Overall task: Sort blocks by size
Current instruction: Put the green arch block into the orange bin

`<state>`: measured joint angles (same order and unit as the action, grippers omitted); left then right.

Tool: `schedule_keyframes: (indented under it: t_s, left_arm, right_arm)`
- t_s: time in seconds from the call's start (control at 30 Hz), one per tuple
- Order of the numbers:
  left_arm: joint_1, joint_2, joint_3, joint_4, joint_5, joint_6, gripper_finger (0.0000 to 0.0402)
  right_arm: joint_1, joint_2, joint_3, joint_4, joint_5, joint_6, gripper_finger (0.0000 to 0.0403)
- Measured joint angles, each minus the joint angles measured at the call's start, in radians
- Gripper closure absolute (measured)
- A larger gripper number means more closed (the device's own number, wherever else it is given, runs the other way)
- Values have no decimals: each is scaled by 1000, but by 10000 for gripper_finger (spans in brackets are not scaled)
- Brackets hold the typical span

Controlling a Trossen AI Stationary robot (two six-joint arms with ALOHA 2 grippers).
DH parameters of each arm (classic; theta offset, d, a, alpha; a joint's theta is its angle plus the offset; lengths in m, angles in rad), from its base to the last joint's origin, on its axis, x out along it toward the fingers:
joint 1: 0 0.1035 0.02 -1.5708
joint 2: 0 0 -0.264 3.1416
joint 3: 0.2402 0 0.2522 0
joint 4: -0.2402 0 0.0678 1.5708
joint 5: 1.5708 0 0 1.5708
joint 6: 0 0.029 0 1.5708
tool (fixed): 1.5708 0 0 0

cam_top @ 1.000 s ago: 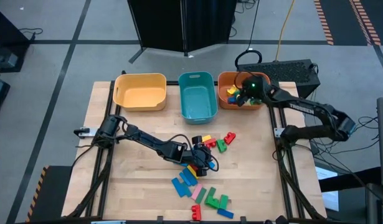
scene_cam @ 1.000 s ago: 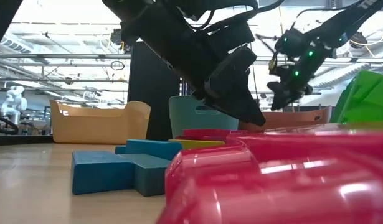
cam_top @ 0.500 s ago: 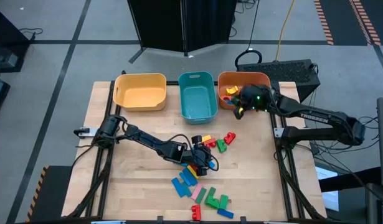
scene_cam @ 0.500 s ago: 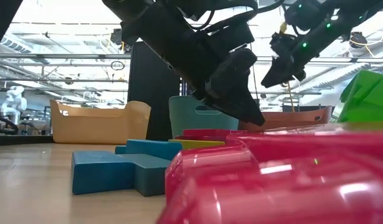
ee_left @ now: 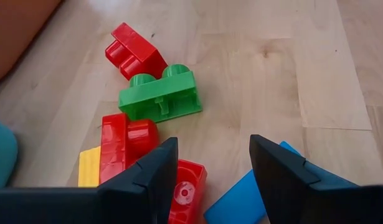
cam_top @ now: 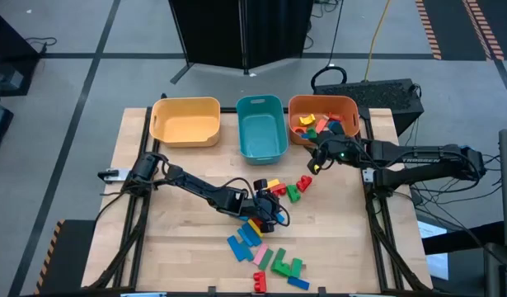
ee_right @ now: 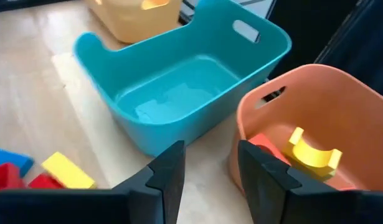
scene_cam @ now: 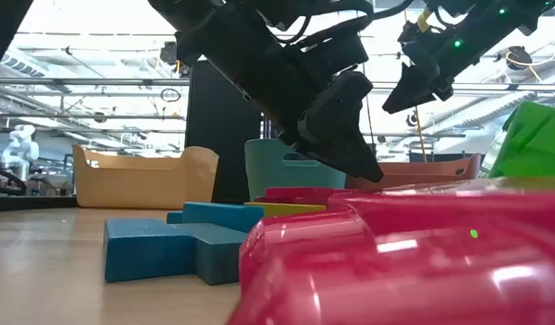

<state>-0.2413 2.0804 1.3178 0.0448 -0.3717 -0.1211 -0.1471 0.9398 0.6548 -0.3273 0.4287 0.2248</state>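
The left gripper (cam_top: 267, 208) hovers with jaws apart and empty over the loose blocks (cam_top: 269, 252) mid-desk, just above a red brick (ee_left: 186, 194); it should drop straight down and pinch one piece only. The right gripper (cam_top: 313, 160), jaws parted and empty, hangs beside the orange bin (cam_top: 294, 107), which already holds blocks. The teal bin (cam_top: 260, 106) and yellow bin (cam_top: 185, 106) stand close together, so lifts should clear their rims.

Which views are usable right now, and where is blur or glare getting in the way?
Low view: a red block right at the lens is blurred, shows glare streaks and hides most of the table; the bright room behind leaves both arms as silhouettes. High view: evenly lit and sharp, with blocks visible in the orange bin. Left wrist view: crisp on the green block. Right wrist view: clear on the teal bin.
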Motion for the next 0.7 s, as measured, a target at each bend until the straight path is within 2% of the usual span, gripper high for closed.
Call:
schedule_keyframes:
  t_s: [0.43,0.7]
  left_arm:
    - [8,0,0,4,-3,3,210]
    - [0,0,0,78,-65,39,210]
  right_arm:
    - [211,7,0,9,49,79,268]
    - [349,80,0,21,104,140,268]
